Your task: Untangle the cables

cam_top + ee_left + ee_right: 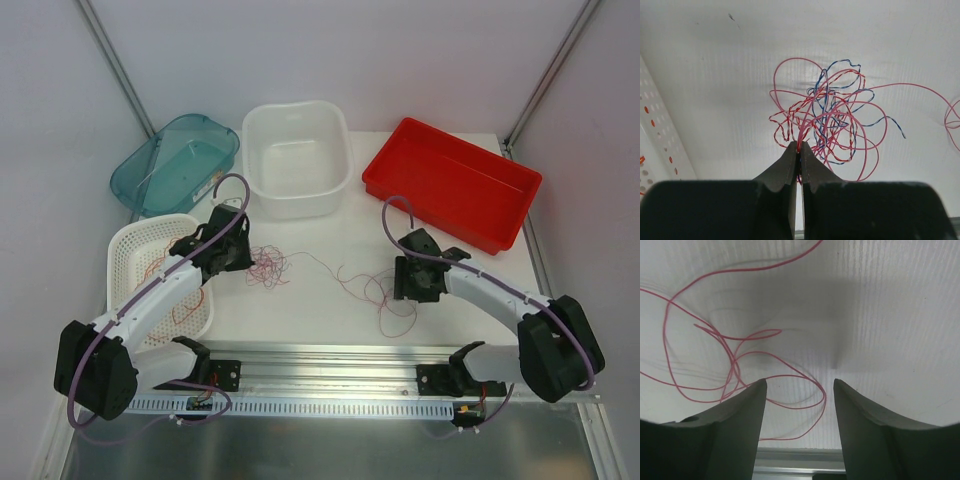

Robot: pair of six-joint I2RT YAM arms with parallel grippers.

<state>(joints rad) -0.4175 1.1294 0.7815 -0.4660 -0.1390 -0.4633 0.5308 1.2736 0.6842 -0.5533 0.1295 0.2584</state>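
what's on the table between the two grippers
Top view: the cables, tangled by the left gripper, with a thin red strand trailing to loose loops at the right gripper.

Red, pink and blue cables [829,118]; white basket [128,246]; red tray [455,180]; teal bin [180,160].

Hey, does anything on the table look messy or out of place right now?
Mainly the cables: a knotted red and blue tangle on the table, with loose red strands trailing right beneath the open right pincer. The left pincer is shut on a strand. A few more lie in the white basket.
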